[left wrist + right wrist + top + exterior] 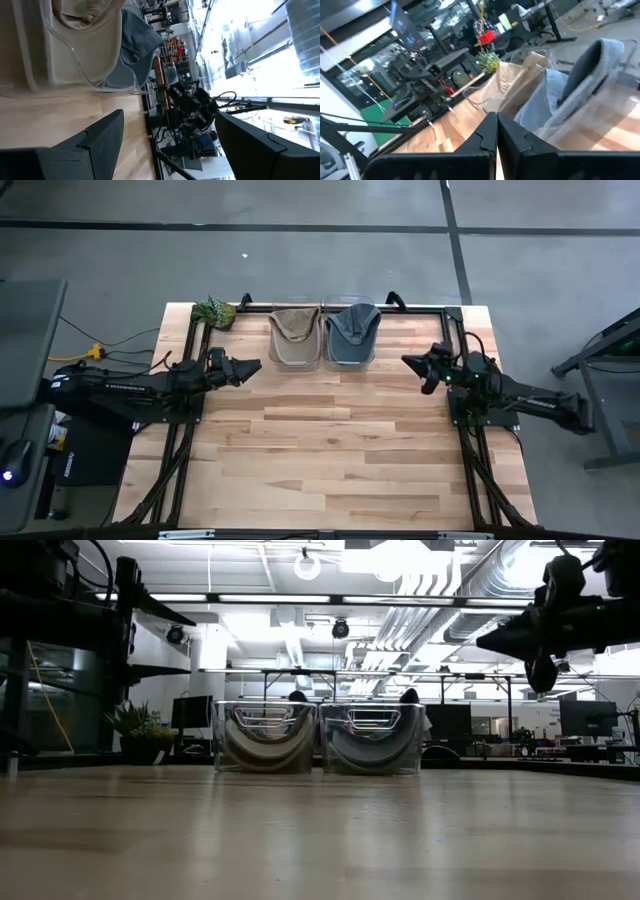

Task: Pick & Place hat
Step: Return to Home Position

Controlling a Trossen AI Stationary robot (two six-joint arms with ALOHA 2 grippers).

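Far left corner of the worktop (320, 450): a green, leafy clump (214, 311), apart from everything else. The worktop is pale wood in butted strips, edged by a black frame (190, 420).

Left pincer (255, 364): held above the wood, left of the bins and slightly nearer, pointing right. Its dark fingers stand wide apart; nothing is between them.

Left transparent bin (265, 708): clear, thin-walled and box-shaped, at the far middle. The brown cap (295, 335), soft fabric, lies inside it.

Right transparent bin (330, 715): of the same make, touching or just beside the first. The blue cap (352, 332), slumped grey-blue cloth, lies inside.

Right pincer (405, 360): raised right of the bins, pointing left, with its fingers pressed together and gripping nothing.
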